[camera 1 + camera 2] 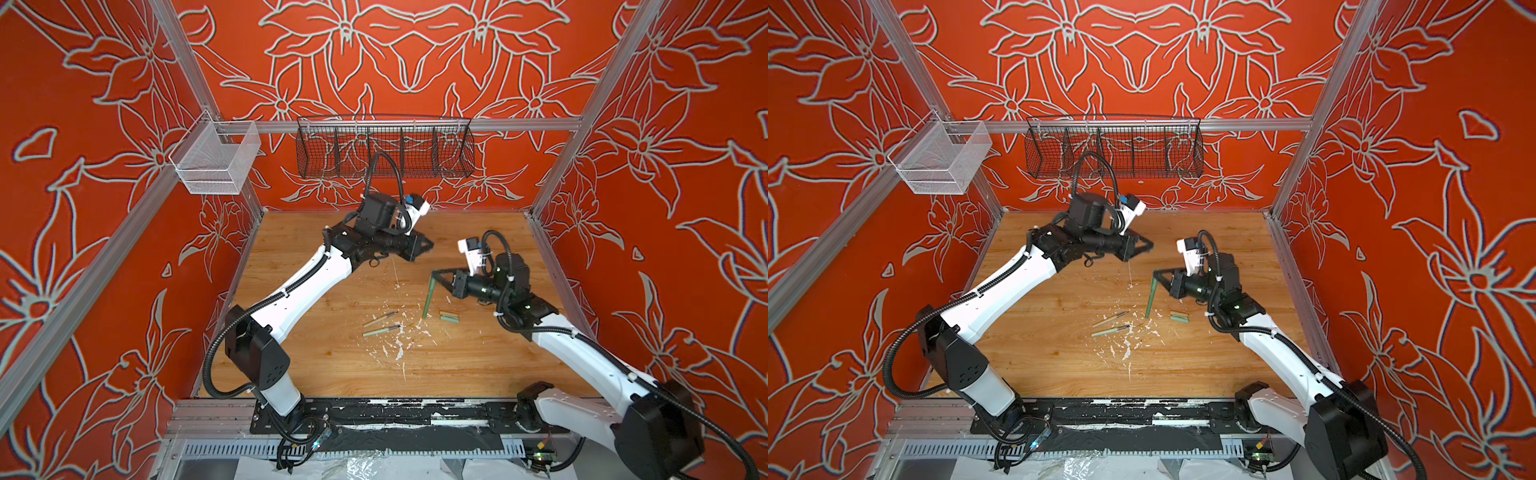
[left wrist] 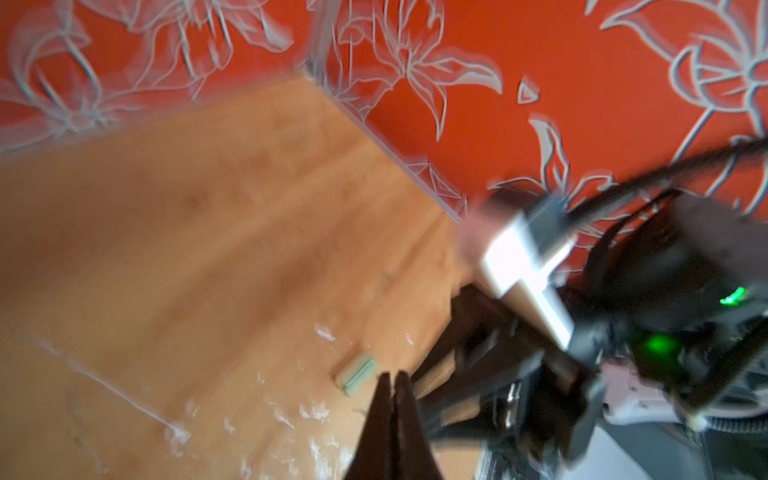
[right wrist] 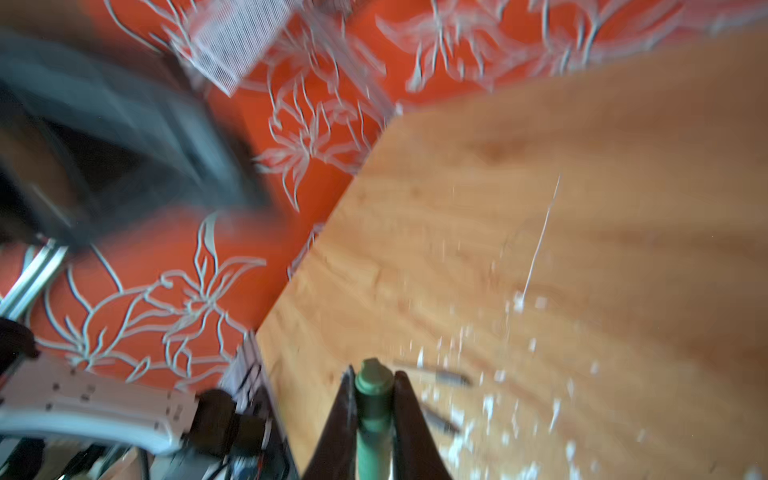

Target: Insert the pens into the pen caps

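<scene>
In both top views, right of centre, the right gripper (image 1: pixel 433 273) is raised above the scuffed wooden table (image 1: pixel 316 365), its jaws clamped on the top end of a slim dark green pen (image 1: pixel 428 299). The pen hangs nearly upright. We cannot tell whether its lower end touches the board. We judge it is held by one end so that the free end can be steered. We find no dark green cap lying apart, and cannot tell whether it already sits on this pen.

Below centre lie a slim beige pen (image 1: pixel 380 319) and, just beneath it, a slim pale mint pen (image 1: pixel 381 331). They lie side by side with their dark tips toward the right, among white paint flecks (image 1: pixel 399 349). Just right of the hanging pen's foot, a stubby beige cap (image 1: pixel 448 313) and a stubby pale green cap (image 1: pixel 451 319) lie together — near their pens but not yet joined.

Above centre, the left gripper (image 1: pixel 430 246) hovers with its jaws together and empty, well apart from the pens and caps.

The left wrist view is blurred but agrees: the two dark jaws meet with nothing between them, and the pale green cap (image 2: pixel 359 374) lies on the wood beyond.

The right wrist view shows the jaws pressed on either side of the dark green pen (image 3: pixel 374 411), its rounded end poking just past the tips — the two loose pens are smears on the table nearby.
</scene>
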`<state>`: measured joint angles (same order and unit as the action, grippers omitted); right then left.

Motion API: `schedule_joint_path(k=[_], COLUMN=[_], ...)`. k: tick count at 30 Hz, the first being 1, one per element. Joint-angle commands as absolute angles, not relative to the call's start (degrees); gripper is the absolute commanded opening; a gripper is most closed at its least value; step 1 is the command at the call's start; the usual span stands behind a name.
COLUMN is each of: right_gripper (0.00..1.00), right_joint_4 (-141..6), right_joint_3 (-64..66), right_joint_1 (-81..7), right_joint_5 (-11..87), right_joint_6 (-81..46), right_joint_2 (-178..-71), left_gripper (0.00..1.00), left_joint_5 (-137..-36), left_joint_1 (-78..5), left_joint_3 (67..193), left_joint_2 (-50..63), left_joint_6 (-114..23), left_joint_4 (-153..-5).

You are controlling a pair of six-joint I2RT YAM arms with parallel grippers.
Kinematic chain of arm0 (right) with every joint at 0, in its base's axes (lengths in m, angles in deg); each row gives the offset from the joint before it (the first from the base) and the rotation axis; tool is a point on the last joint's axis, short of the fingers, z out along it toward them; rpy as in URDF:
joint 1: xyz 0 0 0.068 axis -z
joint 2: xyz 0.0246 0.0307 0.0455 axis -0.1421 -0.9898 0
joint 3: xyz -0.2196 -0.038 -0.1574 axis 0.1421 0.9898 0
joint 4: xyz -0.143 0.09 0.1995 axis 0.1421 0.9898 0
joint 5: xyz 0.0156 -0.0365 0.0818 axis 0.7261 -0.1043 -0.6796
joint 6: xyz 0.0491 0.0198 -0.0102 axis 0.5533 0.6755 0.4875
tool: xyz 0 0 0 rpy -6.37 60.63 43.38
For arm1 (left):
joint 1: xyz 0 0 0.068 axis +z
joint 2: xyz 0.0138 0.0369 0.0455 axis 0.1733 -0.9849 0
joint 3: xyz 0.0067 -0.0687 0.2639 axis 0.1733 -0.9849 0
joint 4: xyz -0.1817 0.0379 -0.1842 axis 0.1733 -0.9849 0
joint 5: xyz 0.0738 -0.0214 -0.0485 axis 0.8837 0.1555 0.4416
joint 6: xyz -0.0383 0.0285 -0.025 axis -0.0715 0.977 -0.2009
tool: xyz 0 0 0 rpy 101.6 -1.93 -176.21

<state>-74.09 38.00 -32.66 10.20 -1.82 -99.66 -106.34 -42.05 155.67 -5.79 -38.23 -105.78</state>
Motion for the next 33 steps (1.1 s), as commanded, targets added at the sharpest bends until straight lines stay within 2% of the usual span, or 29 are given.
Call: schedule_joint_path(k=[1, 8, 12, 16, 22, 27, 30, 33], right_gripper=[0.0, 0.0, 0.0, 0.0, 0.0, 0.0, 0.0, 0.0], right_joint_4=[-68.36, -65.22, -66.8, -73.26, -77.77, -76.98, -76.85, -76.82], right_joint_3=[37.49, 30.7, 28.09, 27.29, 26.49, 26.62, 27.06, 27.63], right_joint_1=[-34.01, -31.12, -30.19, -29.71, -29.69, -29.69, -29.65, -29.64], right_joint_5=[9.44, 16.48, 14.53, 10.9, 8.03, 7.82, 8.09, 8.53], right_joint_6=[-0.43, 0.15, 1.09, 5.23, 8.61, 8.17, 8.11, 7.8], right_joint_2=[-98.65, -99.78, -102.6, -104.83, -106.24, -105.08, -104.35, -103.65], left_gripper=[0.0, 0.02, 0.57, 0.74, 0.8, 0.78, 0.74, 0.63], left_joint_5=[-107.34, -105.89, -107.17, -114.71, -114.46, -111.98, -112.48, -112.65], left_joint_1=[-41.44, -41.44, -41.44, -41.83, -44.66, -45.49, -45.55, -45.91], left_joint_3=[156.86, 148.07, 138.58, 126.06, 119.45, 120.12, 120.86, 122.12], left_joint_2=[-4.79, 1.15, 6.22, 10.44, 11.82, 9.27, 7.52, 6.12], left_joint_6=[-41.05, -39.19, -39.6, -42.48, -42.41, -41.41, -42.09, -42.33], left_joint_4=[-95.75, -102.8, -104.39, -96.04, -90.9, -93.52, -93.3, -93.73])
